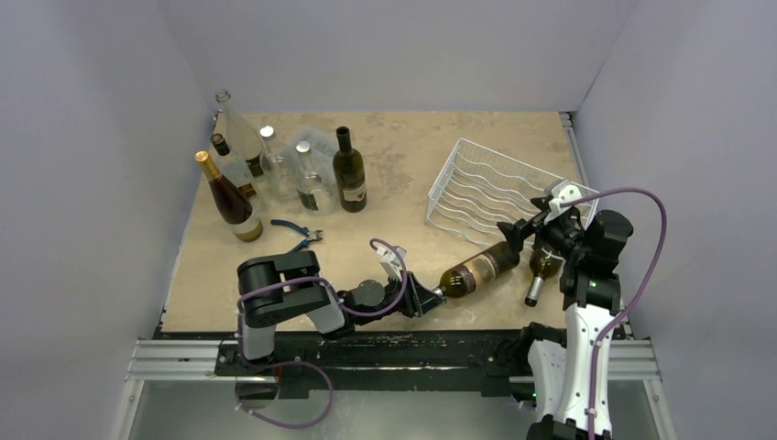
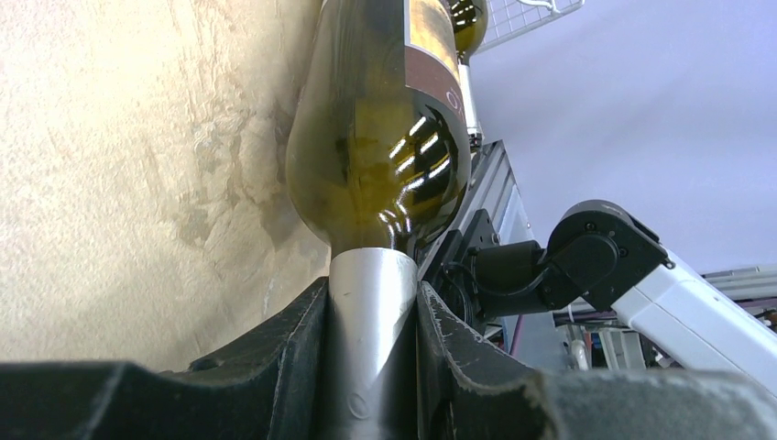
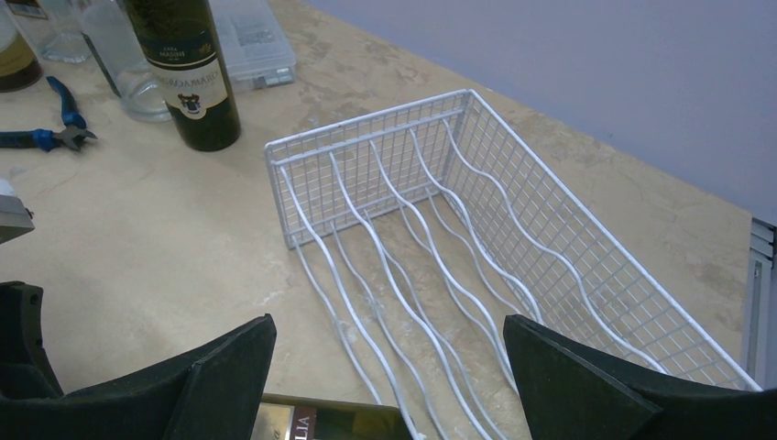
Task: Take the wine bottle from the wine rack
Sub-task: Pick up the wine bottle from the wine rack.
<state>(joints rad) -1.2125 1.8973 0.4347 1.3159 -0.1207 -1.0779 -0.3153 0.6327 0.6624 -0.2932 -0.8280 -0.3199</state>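
Green glass was in my grip: my left pincer [image 1: 423,298] squeezed tight on the silver neck of the wine bottle [image 1: 475,269]. It lay just beside the white wine rack [image 1: 486,188], not in it. My right pincer [image 1: 524,231] stood wide by its bottom end.

The wine bottle [image 2: 376,137] is dark green glass, glossy, with bright highlights on its shoulder. Its neck wears a smooth, satin silver capsule [image 2: 371,312], and its brown and tan label [image 2: 431,46] looks like matt paper. The jaws are matt black with a fine, grainy texture. The wine rack [image 3: 366,170] is thin metal wire with a smooth white coating. The worktop [image 3: 165,238] is beige, mottled like stone, with a dull finish.
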